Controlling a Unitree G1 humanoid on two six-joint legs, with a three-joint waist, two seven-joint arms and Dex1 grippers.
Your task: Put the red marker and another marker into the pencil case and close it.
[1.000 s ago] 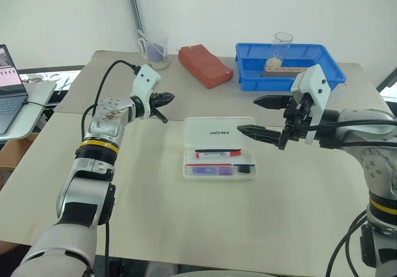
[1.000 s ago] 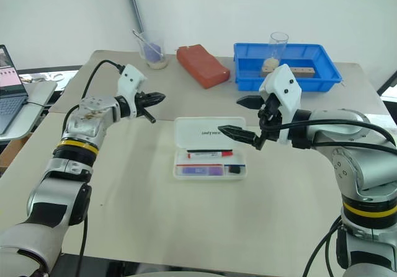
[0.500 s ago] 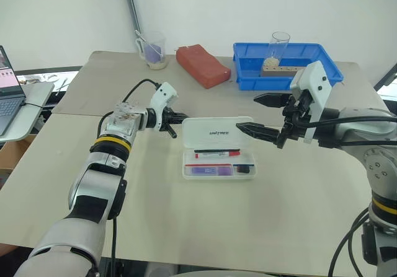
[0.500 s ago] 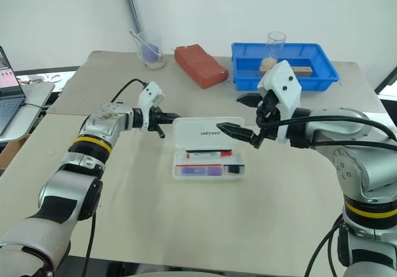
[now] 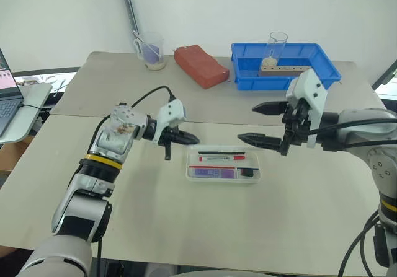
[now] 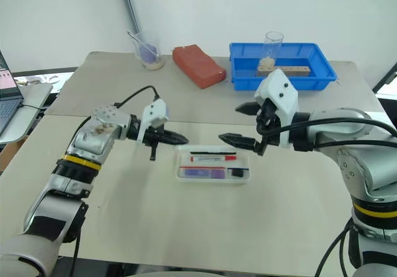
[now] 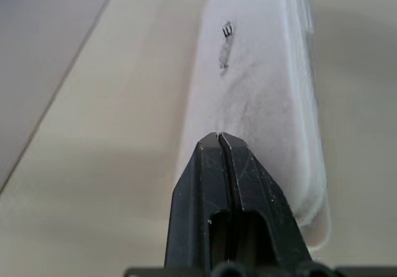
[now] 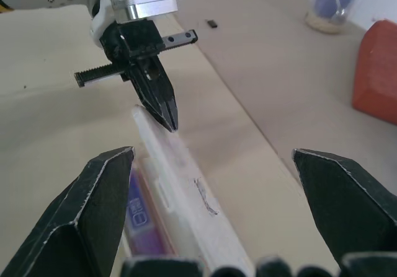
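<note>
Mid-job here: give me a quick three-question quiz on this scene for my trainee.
1. True or false: the left hand is open.
2. Which two markers lie in the case?
3. The glass stands: A) on the brick, B) in the blue tray, C) in the case.
Key: 1 false, its fingers are shut. 2 the red marker and the black marker. 3 B.

Translucent white pencil case point(image 5: 223, 163), blue tray point(image 5: 286, 66).
</note>
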